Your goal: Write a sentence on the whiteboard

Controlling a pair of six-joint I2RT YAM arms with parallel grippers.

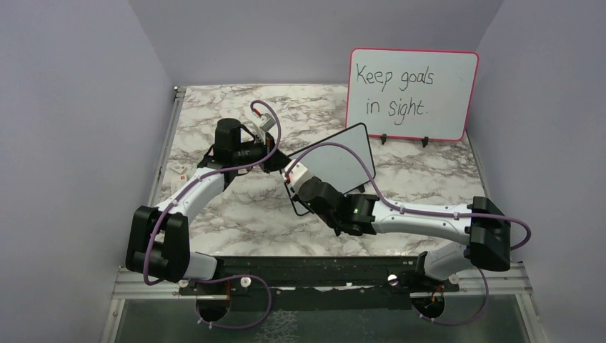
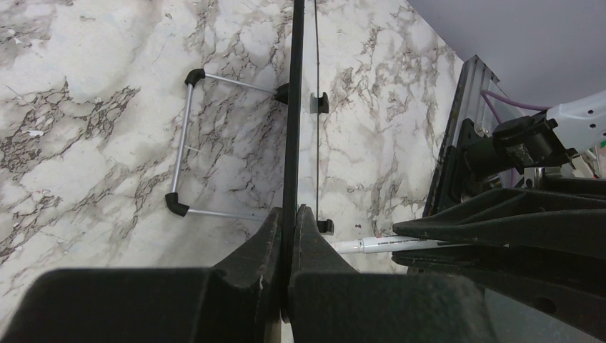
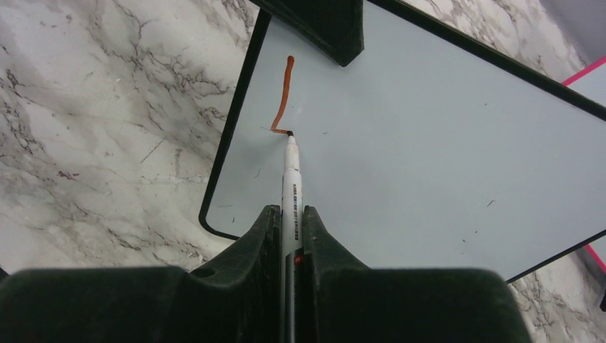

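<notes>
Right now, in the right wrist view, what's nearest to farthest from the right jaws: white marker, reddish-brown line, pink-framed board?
1. White marker, held in the right gripper.
2. Reddish-brown line, just ahead on the black-framed whiteboard.
3. Pink-framed board, far right edge.

Marker (image 3: 291, 182) tip on whiteboard (image 3: 429, 143); larger board (image 1: 450, 107) behind.

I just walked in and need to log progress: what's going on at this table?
The left gripper is shut on the edge of the black-framed whiteboard, steadying it. The right gripper holds a marker with its tip on the board. Only one reddish-brown stroke is drawn; nearly all the writing remains.
</notes>
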